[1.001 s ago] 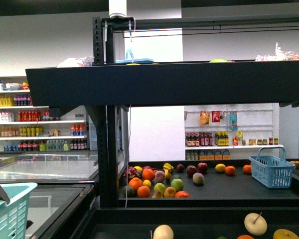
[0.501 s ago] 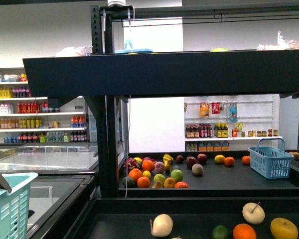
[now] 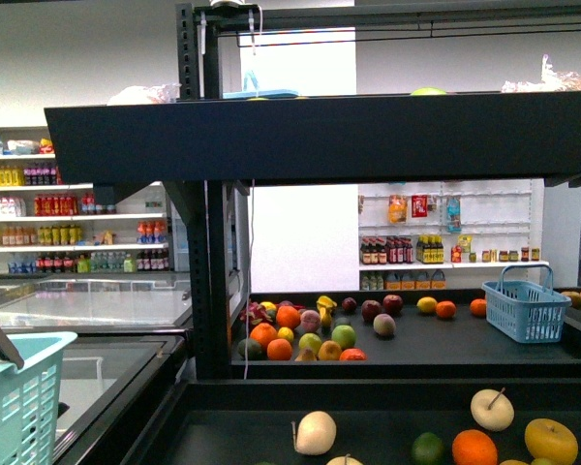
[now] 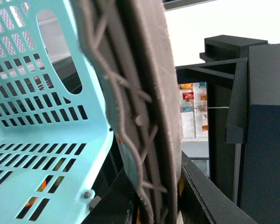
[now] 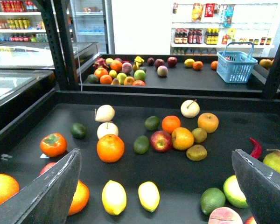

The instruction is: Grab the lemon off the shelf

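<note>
— Yellow and oval, two of them: a lemon [image 5: 114,197] and a second lemon [image 5: 149,196] just beside it. Both lie on the shelf's lower tray [image 5: 177,175], close to its near edge and well clear of the back edge.
— And the right gripper [image 5: 155,156]?
— Spread wide with nothing between its fingers [image 5: 51,191], hanging above the fruit. I'd judge the pick has not begun.
— What worries you?
— That spread. Fingers so far apart could come down round both lemons. They could also clip the big orange [image 5: 110,148] near the first one. A smaller orange [image 5: 81,196] lies just beside that lemon, half hidden by a finger.
— So a nudge?
— Yes. The tray is flat and the fruit rounded, so an off-centre touch would likely send a lemon rolling toward the lime [image 5: 141,144] or the near rim.
— Wrong fruit?
— Possible. A yellowish round fruit [image 5: 207,122] sits toward the tray's middle.
— The left gripper [image 4: 147,140]?
— Its grey pad lies against a teal basket [image 4: 42,140]. The basket is clamped. In the front view the basket sits beyond the tray's front-left corner, near the upright post [image 3: 210,291]. A swing could knock it against the post.
</note>
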Motion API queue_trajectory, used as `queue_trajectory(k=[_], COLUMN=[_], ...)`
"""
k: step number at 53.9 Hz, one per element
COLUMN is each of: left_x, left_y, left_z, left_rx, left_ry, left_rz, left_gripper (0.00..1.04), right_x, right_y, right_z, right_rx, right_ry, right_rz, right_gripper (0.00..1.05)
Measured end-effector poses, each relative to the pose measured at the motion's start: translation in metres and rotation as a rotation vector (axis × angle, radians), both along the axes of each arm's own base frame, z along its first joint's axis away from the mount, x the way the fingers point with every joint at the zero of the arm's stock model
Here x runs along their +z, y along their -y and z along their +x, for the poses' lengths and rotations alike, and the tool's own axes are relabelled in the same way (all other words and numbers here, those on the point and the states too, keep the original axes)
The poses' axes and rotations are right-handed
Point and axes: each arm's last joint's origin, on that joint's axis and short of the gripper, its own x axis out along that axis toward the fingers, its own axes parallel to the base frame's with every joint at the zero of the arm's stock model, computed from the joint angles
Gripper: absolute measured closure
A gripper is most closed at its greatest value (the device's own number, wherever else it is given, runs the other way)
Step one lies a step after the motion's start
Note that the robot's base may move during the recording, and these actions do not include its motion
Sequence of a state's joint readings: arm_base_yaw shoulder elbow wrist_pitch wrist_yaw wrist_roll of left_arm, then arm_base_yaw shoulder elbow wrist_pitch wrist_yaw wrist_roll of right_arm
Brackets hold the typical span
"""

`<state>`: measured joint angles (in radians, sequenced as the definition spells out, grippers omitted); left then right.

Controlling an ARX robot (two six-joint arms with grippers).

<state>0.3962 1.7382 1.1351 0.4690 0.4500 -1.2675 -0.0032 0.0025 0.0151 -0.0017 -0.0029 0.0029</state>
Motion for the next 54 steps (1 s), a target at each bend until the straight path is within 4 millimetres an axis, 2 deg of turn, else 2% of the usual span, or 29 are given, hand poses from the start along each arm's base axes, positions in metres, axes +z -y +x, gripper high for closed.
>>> queue_trajectory(k=[8, 16, 24, 33, 40, 47, 54], left_x=[0.012, 0.028, 0.050, 0.072, 0.068, 0.042, 0.028], left_y=[0.006, 0.023, 0.058, 0.109, 0.140, 0.173, 0.199], left_z=[-0.004, -0.015, -0.029, -0.048, -0.056, -0.058, -0.052], left_rx=[-0.030, -0.084, -0.227, -0.438, -0.560, -0.650, -0.713], left_ry=[0.028, 0.062, 0.139, 0.233, 0.214, 0.125, 0.112], left_rz=[0.033, 0.085, 0.172, 0.255, 0.289, 0.320, 0.362], left_gripper=[0.91, 0.92, 0.93, 0.93, 0.93, 0.93, 0.94], right_x=[0.000, 0.000, 0.000, 0.000, 0.000, 0.000, 0.000], right_y=[0.000, 0.000, 0.000, 0.000, 0.000, 0.000, 0.000], right_z=[0.000, 0.000, 0.000, 0.000, 0.000, 0.000, 0.000], right_rx=[0.000, 0.000, 0.000, 0.000, 0.000, 0.000, 0.000], right_ry=[0.000, 0.000, 0.000, 0.000, 0.000, 0.000, 0.000], right_rz=[0.000, 0.000, 0.000, 0.000, 0.000, 0.000, 0.000], right_gripper=[0.08, 0.08, 0.08, 0.08, 0.08, 0.08, 0.08])
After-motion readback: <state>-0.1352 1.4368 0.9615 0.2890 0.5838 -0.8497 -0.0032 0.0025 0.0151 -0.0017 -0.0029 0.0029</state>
